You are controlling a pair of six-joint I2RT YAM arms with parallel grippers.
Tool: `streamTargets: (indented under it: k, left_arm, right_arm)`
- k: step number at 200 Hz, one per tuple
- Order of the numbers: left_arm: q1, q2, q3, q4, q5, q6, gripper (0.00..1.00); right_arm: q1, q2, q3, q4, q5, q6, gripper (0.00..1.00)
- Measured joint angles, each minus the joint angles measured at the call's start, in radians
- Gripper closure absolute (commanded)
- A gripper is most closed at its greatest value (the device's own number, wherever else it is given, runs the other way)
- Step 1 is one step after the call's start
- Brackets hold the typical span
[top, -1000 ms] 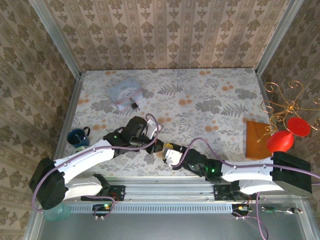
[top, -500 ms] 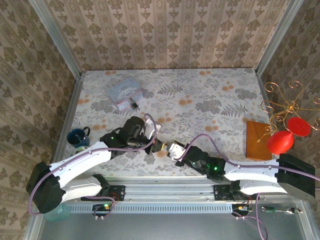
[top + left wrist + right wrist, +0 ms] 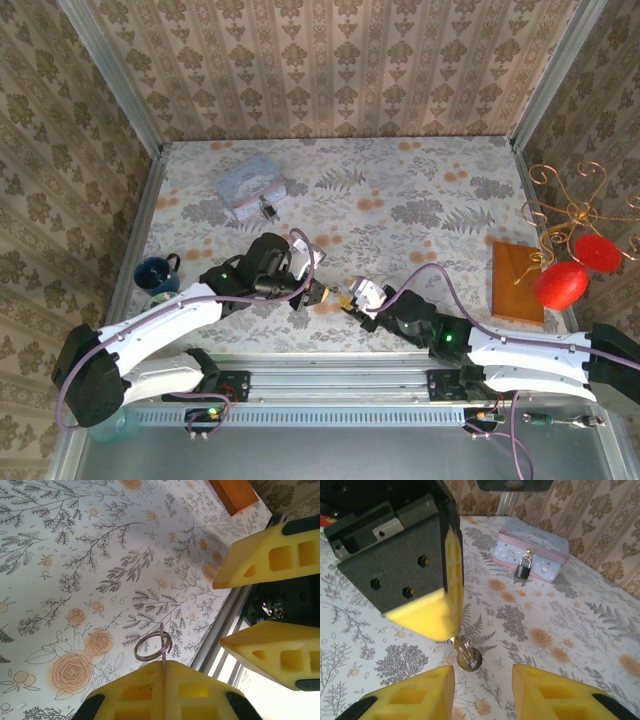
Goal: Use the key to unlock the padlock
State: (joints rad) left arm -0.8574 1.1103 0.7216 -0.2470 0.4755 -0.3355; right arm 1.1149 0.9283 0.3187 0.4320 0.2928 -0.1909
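1. The left pincer is shut tight on the key, which sticks out for the other arm.
2. The right pincer is partly open near it.
3. The padlock hangs on the tin, at eleven o'clock on the desk.

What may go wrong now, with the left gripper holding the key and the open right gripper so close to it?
1. The left gripper pinches the key by a small part only; a bump from the right gripper may knock it onto the table.
2. If the right gripper closes on the loose ring, the key may swing and not line up with the padlock.
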Motion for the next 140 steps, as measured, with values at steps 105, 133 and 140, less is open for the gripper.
streamTargets:
  k: [105, 133, 140]
  left_arm:
    - [-0.061, 0.002, 0.002, -0.009, -0.018, 0.062, 1.0]
    - [-0.072, 0.003, 0.002, -0.009, -0.037, 0.079, 1.0]
    - [-0.076, 0.003, 0.002, -0.009, -0.044, 0.083, 1.0]
  right_arm:
    - [-0.007, 0.11, 0.042, -0.017, -0.006, 0.057, 0.63]
    - [-0.009, 0.119, 0.046, -0.018, -0.006, 0.076, 0.65]
    - [-0.011, 0.119, 0.047, -0.019, -0.006, 0.085, 0.66]
